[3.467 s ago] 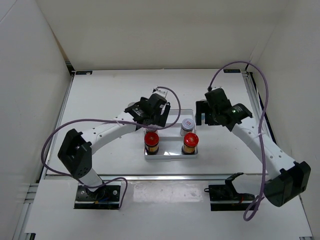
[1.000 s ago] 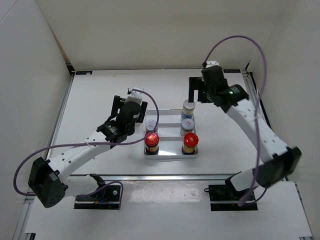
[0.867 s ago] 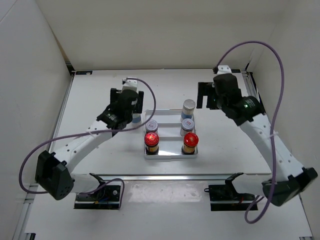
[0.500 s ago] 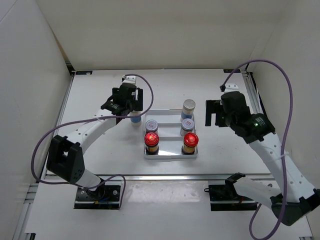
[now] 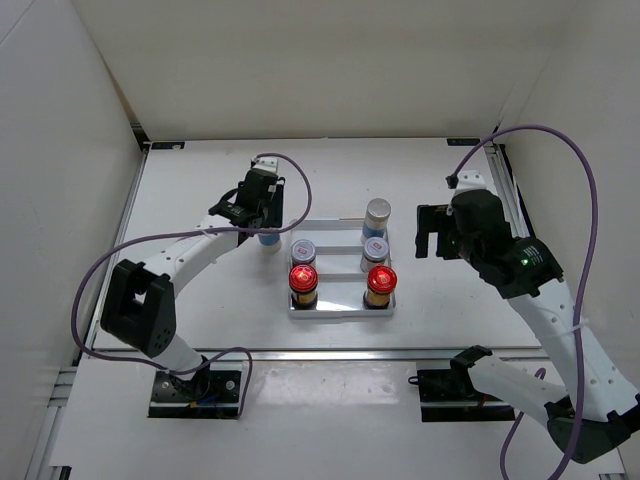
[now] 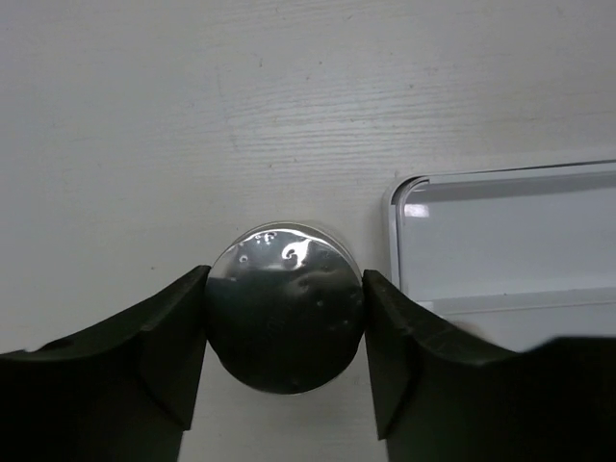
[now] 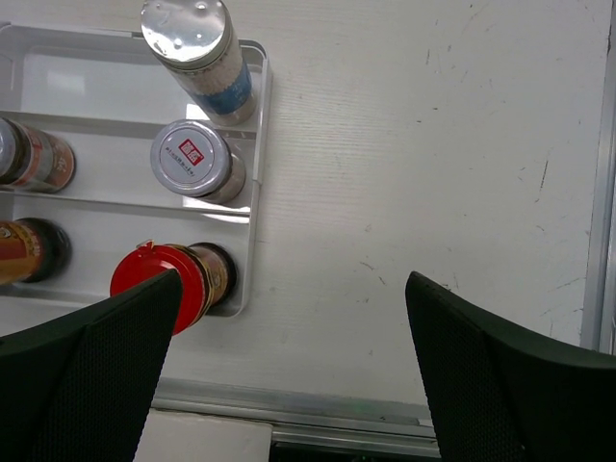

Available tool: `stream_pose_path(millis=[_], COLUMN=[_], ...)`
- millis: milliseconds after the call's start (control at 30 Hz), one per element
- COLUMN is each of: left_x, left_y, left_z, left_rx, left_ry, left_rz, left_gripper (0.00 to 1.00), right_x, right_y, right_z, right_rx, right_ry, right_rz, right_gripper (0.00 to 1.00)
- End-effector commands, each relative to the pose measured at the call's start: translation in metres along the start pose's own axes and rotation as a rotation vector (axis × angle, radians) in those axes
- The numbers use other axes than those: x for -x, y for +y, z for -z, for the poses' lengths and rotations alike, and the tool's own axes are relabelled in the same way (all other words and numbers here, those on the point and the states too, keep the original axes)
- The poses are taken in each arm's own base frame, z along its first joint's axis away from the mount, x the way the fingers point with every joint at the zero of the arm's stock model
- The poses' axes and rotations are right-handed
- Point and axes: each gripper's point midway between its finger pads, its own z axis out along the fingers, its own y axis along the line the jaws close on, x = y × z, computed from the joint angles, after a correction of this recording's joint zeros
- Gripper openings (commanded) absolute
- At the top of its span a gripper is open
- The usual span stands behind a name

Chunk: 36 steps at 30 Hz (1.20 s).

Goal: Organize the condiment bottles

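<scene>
Pinches a silver-capped bottle (image 6: 284, 303) in the left gripper (image 6: 284, 318), tray (image 6: 395, 204) just to its right, and holds the right gripper (image 7: 292, 284) spread above the table (image 7: 433, 144), five more bottles (image 7: 192, 159) in the tray at its left

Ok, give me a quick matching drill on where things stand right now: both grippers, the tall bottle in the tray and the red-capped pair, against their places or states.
Things:
1. left gripper
2. right gripper
3. tall silver-capped bottle
4. red-capped bottles

Places or states:
A. front row of the tray
B. open, over the table right of the tray
C. back right compartment of the tray
D. shut on the sixth bottle, outside the tray on its left

Pairs: 1-D, 2-B, 3-C, 4-A
</scene>
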Motion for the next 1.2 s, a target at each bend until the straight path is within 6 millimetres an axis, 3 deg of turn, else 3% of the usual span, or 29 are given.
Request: stream_pose_path(millis=[0,67,167,200,300,400,567,867,1167], left_x=[0.023,0.048,0.074,0.090,0.114,0.127,0.111,0.072,0.055], left_y=[0.002,0.001,-0.010,-0.011,-0.031,-0.048,-0.075,-0.092,-0.095], left_z=[0.014,0.035,0.062,0.075,0.096,0.108,0.082,0.031,0.016], left_rx=[-0.014,0.001,0.013,0.020,-0.019,-0.070,-0.107,-0.085,-0.071], left_ry=[-0.057,-0.138,-0.229,-0.276,-0.346,-0.395,-0.335,-0.216,-0.174], left_rz=[0.017,0.041,0.058,0.074,0.060,0.060,0.011,-0.027,-0.043], left_gripper=[0.50,0.29,0.14,0.14,0.12,0.12,0.12,0.11,0.22], right_x=[0.002,0.001,-0.003,-0.003,-0.004,-0.005,-0.006,-0.011,-0.010], right_y=[0.002,0.004,0.004,0.004,0.006,0.008,0.010,0.005,0.005], right_z=[0.000,0.001,-0.003,-0.003,-0.006,-0.005,-0.008,-0.001,0.001], right_rx=[0.018,0.027,0.022,0.022,0.029,0.039,0.046,0.033,0.035], right_ry=[-0.011,-0.009,0.008,0.008,0.019,0.022,0.033,0.040,0.031], right_rz=[0.006,0.006,0.011,0.011,0.004,0.004,0.006,0.009,0.007], right_gripper=[1.00,1.00,1.00,1.00,1.00,1.00,1.00,1.00,1.00])
